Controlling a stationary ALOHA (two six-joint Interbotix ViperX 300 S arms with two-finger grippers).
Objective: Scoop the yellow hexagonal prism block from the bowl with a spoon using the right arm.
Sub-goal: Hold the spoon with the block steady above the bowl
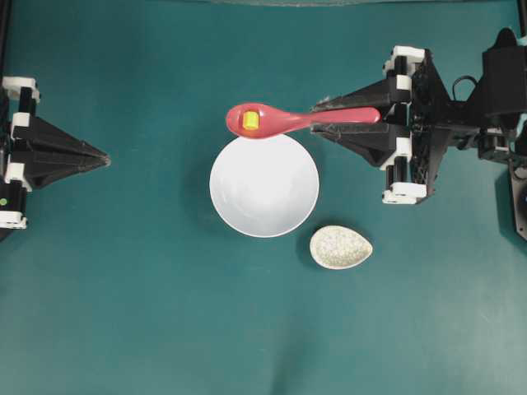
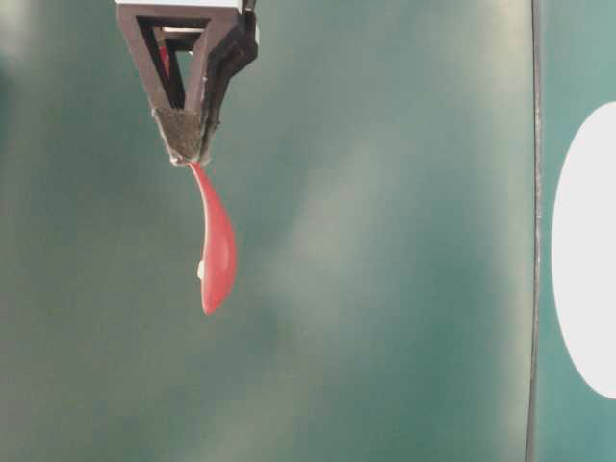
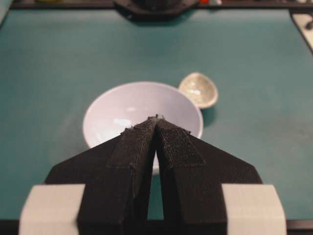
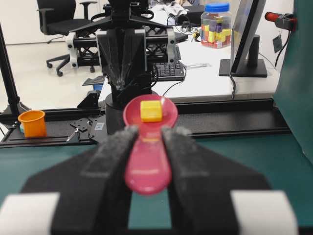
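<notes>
The right fingers [image 1: 323, 118] grip the spoon [image 1: 288, 120] by its handle, the block [image 1: 250, 120] in its scoop above the bowl's [image 1: 263, 186] far rim. The left fingers [image 1: 104, 158] are closed, empty, at the counter's [image 1: 123, 313] left edge.

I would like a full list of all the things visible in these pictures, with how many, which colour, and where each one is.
block: one, yellow, lying in the scoop of the spoon.
spoon: one, pink-red, held by its handle, scoop just past the bowl's far rim in the overhead view.
bowl: one, white, middle of the table, nothing visible inside.
spoon rest: one, speckled off-white, on the table beside the bowl.
table: one, teal surface under everything.
left gripper: one, black, shut, at the left edge, holding nothing.
right gripper: one, black, shut on the spoon handle.
</notes>
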